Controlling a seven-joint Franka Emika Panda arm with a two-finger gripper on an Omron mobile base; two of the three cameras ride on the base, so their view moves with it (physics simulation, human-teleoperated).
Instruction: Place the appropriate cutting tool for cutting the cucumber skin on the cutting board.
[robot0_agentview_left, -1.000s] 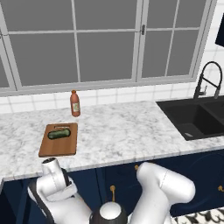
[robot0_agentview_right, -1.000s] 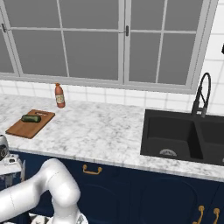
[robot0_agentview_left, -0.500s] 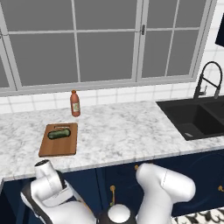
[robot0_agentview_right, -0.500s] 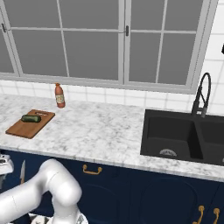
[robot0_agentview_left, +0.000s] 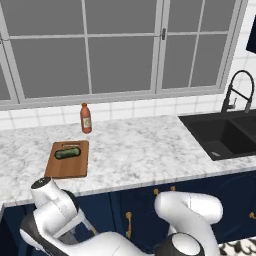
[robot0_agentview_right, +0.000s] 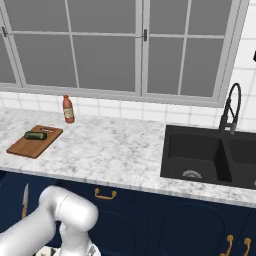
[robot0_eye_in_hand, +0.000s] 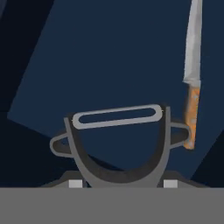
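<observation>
Two dark fingertips (robot0_eye_in_hand: 162, 144) of the gripper (robot0_eye_in_hand: 117, 151) rise at the bottom of the hand view with the grey peeler (robot0_eye_in_hand: 117, 131) between them: its looped Y-shaped head sits right in the gap, the flat blade bar spanning from one finger to the other and the side loops bulging out past both. The jaws stand at a moderate width, set just about as wide as the peeler's head, and the fingers appear to touch its sides, though whether they truly clamp it cannot be told for certain. Just beside the right finger lies a knife (robot0_eye_in_hand: 191, 74) with a silver blade and orange-brown handle, its handle end near the peeler's side loop; the knife also shows in the right base view (robot0_agentview_right: 24, 199) low in the open dark blue drawer, below the counter edge. Up on the marble counter (robot0_agentview_left: 145, 150) the wooden cutting board (robot0_agentview_left: 67, 165) lies flat with the short green cucumber (robot0_agentview_left: 67, 152) resting on its far end, well apart from the peeler. One red sauce bottle (robot0_agentview_left: 86, 118) stands upright behind the board near the tiled wall, and a black sink (robot0_agentview_left: 225, 135) with a faucet (robot0_agentview_left: 235, 95) lies off to the right.
</observation>
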